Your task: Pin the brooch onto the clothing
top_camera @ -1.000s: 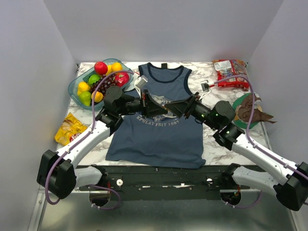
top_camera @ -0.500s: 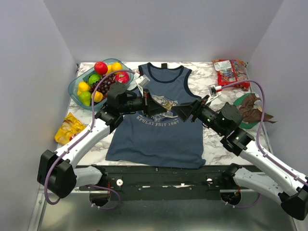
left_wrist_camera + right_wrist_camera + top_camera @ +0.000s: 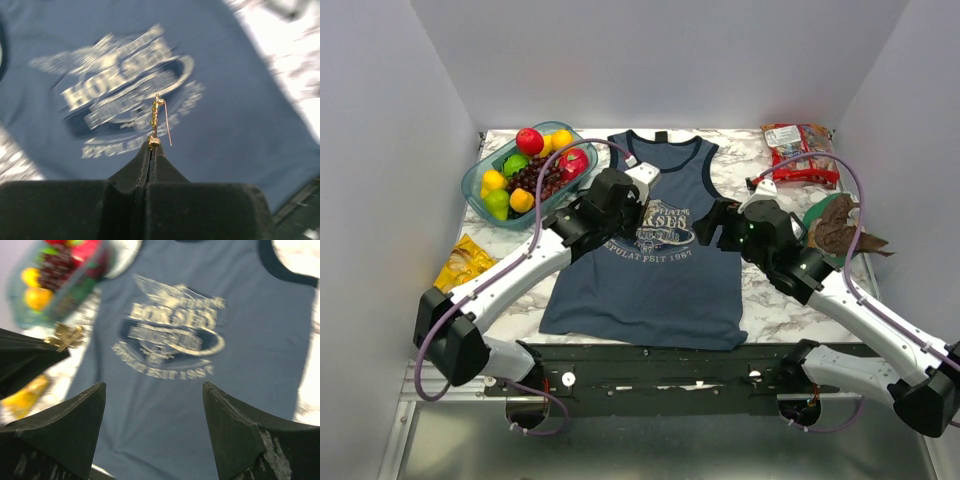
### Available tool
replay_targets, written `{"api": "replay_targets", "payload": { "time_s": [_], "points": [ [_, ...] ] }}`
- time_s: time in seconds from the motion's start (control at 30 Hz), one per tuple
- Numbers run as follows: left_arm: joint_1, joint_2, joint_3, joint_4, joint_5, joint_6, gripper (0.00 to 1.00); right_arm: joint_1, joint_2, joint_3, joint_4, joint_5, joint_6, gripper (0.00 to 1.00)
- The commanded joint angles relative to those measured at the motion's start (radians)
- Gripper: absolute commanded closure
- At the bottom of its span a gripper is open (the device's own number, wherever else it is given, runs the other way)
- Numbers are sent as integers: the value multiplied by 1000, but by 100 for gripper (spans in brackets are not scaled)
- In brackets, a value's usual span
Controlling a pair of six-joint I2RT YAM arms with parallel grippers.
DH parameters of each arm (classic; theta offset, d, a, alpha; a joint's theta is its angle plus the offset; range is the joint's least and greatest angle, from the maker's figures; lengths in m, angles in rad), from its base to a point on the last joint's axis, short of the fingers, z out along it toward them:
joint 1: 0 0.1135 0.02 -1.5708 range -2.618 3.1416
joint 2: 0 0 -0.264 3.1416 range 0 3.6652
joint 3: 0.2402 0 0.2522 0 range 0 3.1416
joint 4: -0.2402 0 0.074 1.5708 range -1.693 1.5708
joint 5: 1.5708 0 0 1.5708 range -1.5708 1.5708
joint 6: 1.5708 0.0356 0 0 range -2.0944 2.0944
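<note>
The slate-blue clothing lies flat on the marble table, its pale HORSES print facing up. My left gripper is shut on the base of the small gold brooch, whose thin pin stands swung open. It holds the brooch in the air above the print. From above, the left gripper hovers over the chest. My right gripper is open and holds nothing, level with the shirt's print. The brooch also shows at the left of the right wrist view. The right gripper sits at the shirt's right side.
A clear bowl of fruit stands at the back left. A yellow snack bag lies at the left edge and a red packet at the back right. A green plate with brown pieces sits behind the right arm.
The two grippers were close together over the print. The right gripper has opened wider and drawn back to the right. The left arm has swung inward, still gripping the brooch.
</note>
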Motion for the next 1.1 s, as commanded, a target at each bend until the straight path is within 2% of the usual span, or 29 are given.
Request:
{"api": "replay_targets", "payload": {
  "time_s": [0.0,0.17,0.33,0.53,0.67,0.9,1.07],
  "points": [
    [3,61,49,-158,-306,107,100,0,41,30,-143,121,19,15],
    [-26,107,88,-226,-425,129,100,0,67,27,-155,147,24,15],
    [-74,216,149,-311,-551,145,100,-2,90,24,-201,204,38,15],
    [-100,294,218,-368,-613,145,100,-11,118,4,-211,258,50,12],
    [-135,374,295,-441,-669,152,100,-54,148,3,-206,227,45,11],
    [-175,607,450,-570,-782,185,100,-135,164,-19,-149,166,-5,11],
    [-183,664,513,-593,-811,193,100,-175,141,-57,-102,152,-43,10]
  ]
}}
